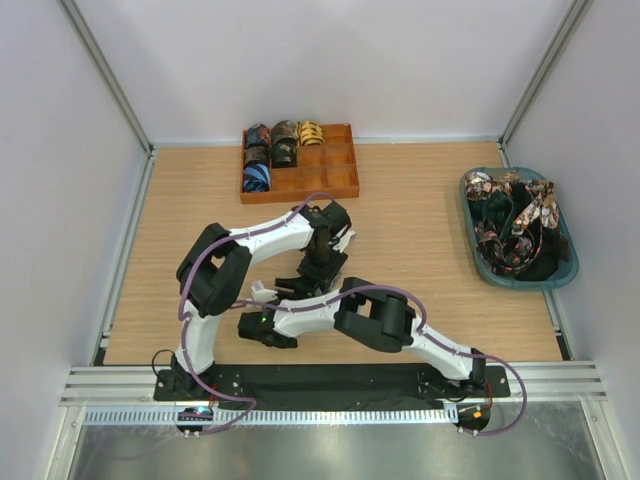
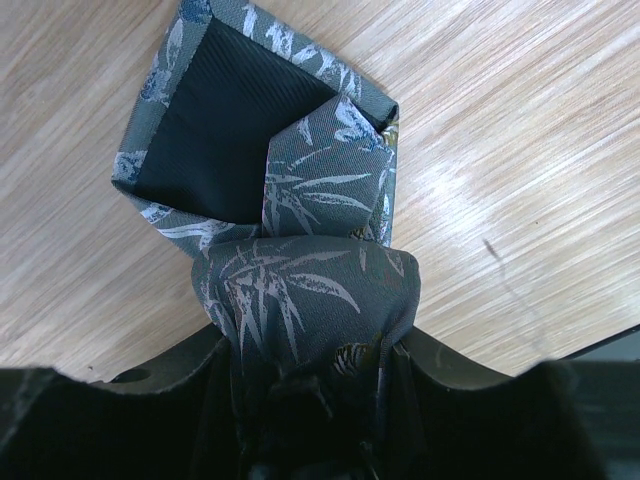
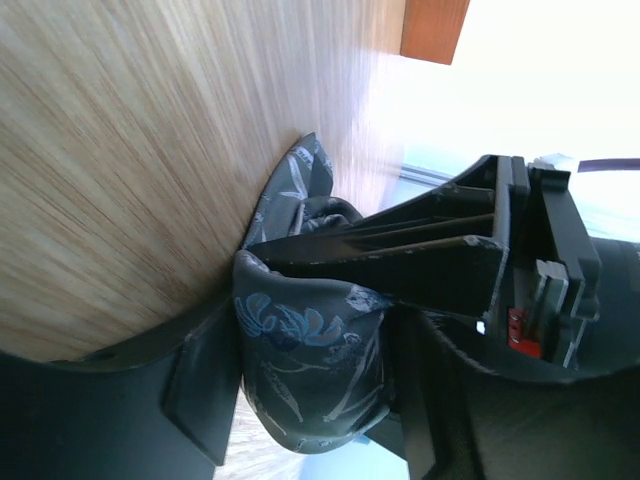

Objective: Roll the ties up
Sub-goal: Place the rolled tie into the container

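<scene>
1 grey leaf-print tie (image 2: 300,285)

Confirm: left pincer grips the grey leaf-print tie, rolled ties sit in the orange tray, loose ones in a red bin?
Wrong on one point: the loose ties lie in a teal bin, not a red one; the top external view shows it. The rest stands.

Left arm (image 1: 262,236): rises at lower left of top view, folds at elbow, forearm runs right to frame centre. Left gripper (image 2: 305,372): points down, jaws clamped on tie (image 2: 300,290). Right arm (image 1: 440,347): from lower right, forearm reaches left. Right gripper (image 3: 310,390): fingers flank same fabric, grip unclear.
</scene>
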Robot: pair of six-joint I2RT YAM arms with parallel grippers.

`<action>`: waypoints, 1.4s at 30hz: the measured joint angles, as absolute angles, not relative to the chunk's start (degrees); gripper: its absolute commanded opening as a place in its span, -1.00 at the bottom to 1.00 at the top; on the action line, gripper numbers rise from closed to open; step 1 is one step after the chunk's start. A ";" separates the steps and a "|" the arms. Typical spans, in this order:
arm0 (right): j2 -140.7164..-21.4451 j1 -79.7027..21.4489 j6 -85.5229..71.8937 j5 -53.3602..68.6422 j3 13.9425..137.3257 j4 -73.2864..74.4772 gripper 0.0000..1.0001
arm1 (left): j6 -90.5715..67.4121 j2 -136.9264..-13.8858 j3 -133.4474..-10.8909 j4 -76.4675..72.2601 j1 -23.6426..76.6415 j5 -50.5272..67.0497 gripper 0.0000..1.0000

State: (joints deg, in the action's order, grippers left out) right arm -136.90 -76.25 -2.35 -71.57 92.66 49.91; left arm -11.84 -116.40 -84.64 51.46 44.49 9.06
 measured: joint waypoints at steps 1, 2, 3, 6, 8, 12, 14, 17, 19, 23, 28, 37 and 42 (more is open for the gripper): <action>-137.08 -76.14 -2.11 -71.37 92.82 50.00 0.08 | -11.77 -116.40 -84.68 51.37 44.49 9.06 -0.58; -137.32 -76.03 -1.93 -71.29 93.03 50.15 0.00 | -11.68 -116.40 -84.68 51.24 44.49 9.02 -0.58; -137.64 -75.92 -1.56 -71.42 93.19 50.39 -0.06 | -11.57 -116.40 -84.68 51.00 44.49 9.04 -0.58; -138.39 -75.81 -1.87 -71.99 93.89 51.37 -0.27 | -11.38 -116.42 -84.62 50.54 44.47 8.99 -0.57; -138.41 -75.72 -1.96 -71.79 94.26 51.88 -0.34 | -11.29 -116.42 -84.62 50.54 44.47 9.02 -0.55; -138.41 -75.72 -1.93 -71.57 94.41 52.03 -0.43 | -11.27 -116.42 -84.71 50.54 44.42 9.04 -0.47; -138.41 -75.72 -1.87 -71.44 94.43 52.03 -0.49 | -11.25 -116.42 -84.84 50.63 44.42 9.02 -0.41; -138.37 -75.70 -1.69 -71.20 94.48 52.01 -0.53 | -11.18 -116.42 -85.10 50.87 44.42 8.91 -0.30; -138.32 -75.70 -1.52 -71.05 94.48 51.92 -0.56 | -11.07 -116.57 -85.43 51.22 44.42 8.78 -0.04; -137.97 -75.40 -0.56 -70.02 94.48 51.81 -0.60 | -10.44 -117.36 -87.83 54.33 44.42 8.36 0.25; -137.47 -73.47 -0.12 -68.73 94.17 52.38 -0.60 | -9.80 -117.34 -92.31 63.02 44.42 7.90 0.60; -136.62 -72.25 0.38 -67.79 93.12 52.29 -0.62 | -8.60 -117.36 -96.53 67.29 44.36 6.55 0.99; -135.31 -71.81 0.89 -66.54 91.42 51.75 -0.63 | -8.80 -116.01 -97.65 65.47 44.12 5.76 1.00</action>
